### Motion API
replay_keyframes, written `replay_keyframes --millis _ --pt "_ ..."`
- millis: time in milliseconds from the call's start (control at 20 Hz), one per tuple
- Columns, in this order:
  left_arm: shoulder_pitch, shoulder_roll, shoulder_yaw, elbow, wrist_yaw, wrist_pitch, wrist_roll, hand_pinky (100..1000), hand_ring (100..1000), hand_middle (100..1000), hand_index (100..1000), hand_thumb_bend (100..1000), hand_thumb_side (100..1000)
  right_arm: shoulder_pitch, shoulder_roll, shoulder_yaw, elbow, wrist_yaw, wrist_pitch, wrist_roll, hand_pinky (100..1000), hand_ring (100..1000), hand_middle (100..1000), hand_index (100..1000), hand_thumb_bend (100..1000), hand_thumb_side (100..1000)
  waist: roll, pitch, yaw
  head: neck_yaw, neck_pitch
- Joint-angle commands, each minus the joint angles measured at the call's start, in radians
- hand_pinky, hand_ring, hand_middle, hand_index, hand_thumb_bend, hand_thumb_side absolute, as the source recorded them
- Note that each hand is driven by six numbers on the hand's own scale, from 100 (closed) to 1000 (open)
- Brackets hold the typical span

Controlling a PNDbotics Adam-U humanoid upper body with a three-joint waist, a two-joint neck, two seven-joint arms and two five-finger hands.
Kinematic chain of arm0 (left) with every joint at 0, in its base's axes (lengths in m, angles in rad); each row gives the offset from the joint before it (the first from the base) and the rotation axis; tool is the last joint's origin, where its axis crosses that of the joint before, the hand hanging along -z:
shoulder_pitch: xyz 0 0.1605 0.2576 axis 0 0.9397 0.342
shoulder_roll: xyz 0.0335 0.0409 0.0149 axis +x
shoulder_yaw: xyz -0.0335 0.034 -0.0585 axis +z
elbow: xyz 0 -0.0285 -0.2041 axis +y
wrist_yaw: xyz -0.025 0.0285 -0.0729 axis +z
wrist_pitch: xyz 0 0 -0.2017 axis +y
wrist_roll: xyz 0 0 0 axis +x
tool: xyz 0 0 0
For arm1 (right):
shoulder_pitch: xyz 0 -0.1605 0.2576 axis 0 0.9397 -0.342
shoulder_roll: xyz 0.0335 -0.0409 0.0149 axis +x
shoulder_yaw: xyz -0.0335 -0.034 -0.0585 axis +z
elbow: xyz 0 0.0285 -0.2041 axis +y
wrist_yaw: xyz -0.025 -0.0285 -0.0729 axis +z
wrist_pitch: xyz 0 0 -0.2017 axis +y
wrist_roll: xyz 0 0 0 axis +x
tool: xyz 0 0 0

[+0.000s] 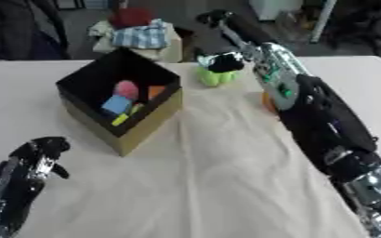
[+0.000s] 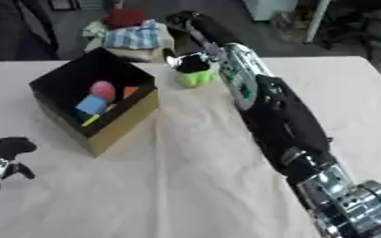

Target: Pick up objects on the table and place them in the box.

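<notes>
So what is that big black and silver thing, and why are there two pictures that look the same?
It is a robot's arm, and a person steers it. The two pictures come from the robot's two eyes in its head, looking down, so they nearly match. Its right hand reaches across the table toward a green object. Its left hand waits curled near the lower left, holding nothing. The box already holds a pink, a blue, an orange and a yellow piece. Something orange peeks out beside the arm.
</notes>
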Motion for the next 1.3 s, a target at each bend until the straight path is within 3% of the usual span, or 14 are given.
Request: replay_keyframes --millis 50,100,150,200,900,1100,1150,1300 --pt "0.000 0.013 0.013 -0.008 -0.007 -0.001 0.010 433 751 619 698 369 624 0.013 -0.072 -0.024 -0.011 -0.029 0.030 -0.003 799 821 810 908 184 346 -0.004 -0.018 -0.009 0.011 0.001" --pt "0.001 0.013 0.014 -0.008 -0.007 -0.001 0.011 433 751 619 698 369 624 0.028 -0.081 -0.028 -0.005 -0.035 0.036 -0.002 800 823 813 909 184 352 -0.004 -0.018 -0.013 0.012 0.002" --pt "0.001 0.013 0.015 -0.009 -0.007 -0.002 0.011 433 751 619 698 369 625 0.042 -0.089 -0.031 0.003 -0.040 0.042 0.001 801 825 814 910 183 292 -0.002 -0.018 -0.017 0.014 0.002" --pt "0.001 0.013 0.015 -0.009 -0.007 -0.002 0.012 433 751 619 698 369 625 0.055 -0.095 -0.034 0.011 -0.043 0.047 0.004 801 825 815 910 185 355 -0.001 -0.017 -0.020 0.015 0.002" --pt "0.003 0.012 0.017 -0.010 -0.009 -0.001 0.012 433 752 620 698 367 626 0.107 -0.079 -0.076 0.204 0.019 0.100 0.022 798 828 788 868 170 339 0.010 -0.015 -0.027 0.008 0.003" --pt "0.002 0.012 0.017 -0.010 -0.008 -0.001 0.012 433 752 620 698 367 626 0.109 -0.072 -0.081 0.226 0.040 0.097 0.033 760 756 681 759 100 209 0.010 -0.016 -0.026 0.008 0.003" --pt "0.002 0.012 0.016 -0.010 -0.008 -0.001 0.012 433 752 620 698 367 626 0.108 -0.072 -0.081 0.223 0.043 0.094 0.032 740 706 598 682 100 100 0.010 -0.017 -0.027 0.008 0.003" --pt "0.002 0.013 0.016 -0.010 -0.008 -0.001 0.011 433 751 620 698 366 625 0.102 -0.074 -0.076 0.191 0.046 0.080 0.009 704 612 440 526 100 100 0.008 -0.019 -0.027 0.008 0.002"
